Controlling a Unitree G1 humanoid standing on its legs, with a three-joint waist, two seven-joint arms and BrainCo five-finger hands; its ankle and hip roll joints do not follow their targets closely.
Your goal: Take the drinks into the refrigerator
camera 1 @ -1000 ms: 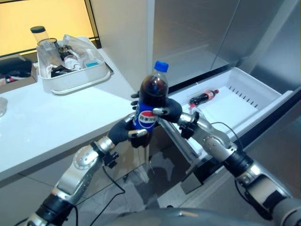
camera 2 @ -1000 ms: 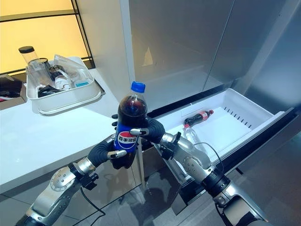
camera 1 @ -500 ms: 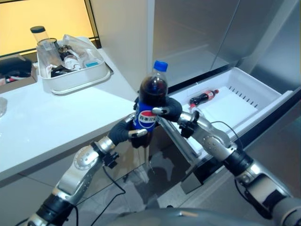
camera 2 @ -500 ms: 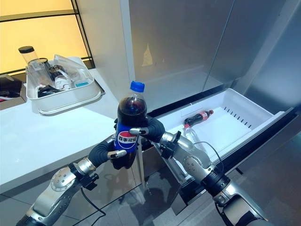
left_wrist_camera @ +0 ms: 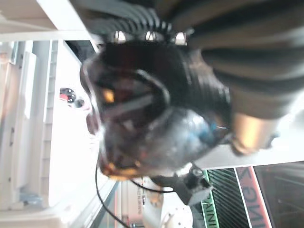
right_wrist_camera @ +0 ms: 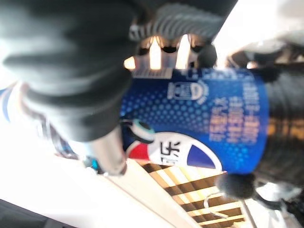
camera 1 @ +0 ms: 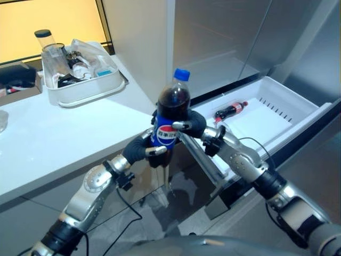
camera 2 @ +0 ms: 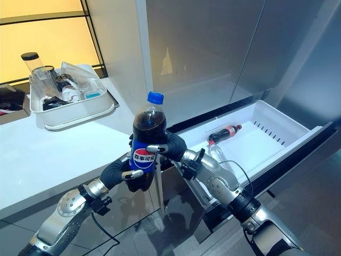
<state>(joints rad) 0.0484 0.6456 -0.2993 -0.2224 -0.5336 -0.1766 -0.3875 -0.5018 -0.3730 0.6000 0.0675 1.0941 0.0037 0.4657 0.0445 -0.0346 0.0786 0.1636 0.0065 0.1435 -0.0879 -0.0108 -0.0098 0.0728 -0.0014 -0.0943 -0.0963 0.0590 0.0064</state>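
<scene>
While upright, glossy round-shouldered cola bottle (camera 1: 170, 114) in curled fingers of left hand (camera 1: 143, 150) and right hand (camera 1: 191, 125).

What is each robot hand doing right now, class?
Left robot hand: closed around the lower part of the cola bottle.
Right robot hand: closed around the same cola bottle at its label.

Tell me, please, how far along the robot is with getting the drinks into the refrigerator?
Done: the drawer is open and a small cola bottle lies in it. In hand: the blue-capped cola bottle, upright, gripped by left hand and right hand in front of the counter. Left: moving it into the drawer.
</scene>
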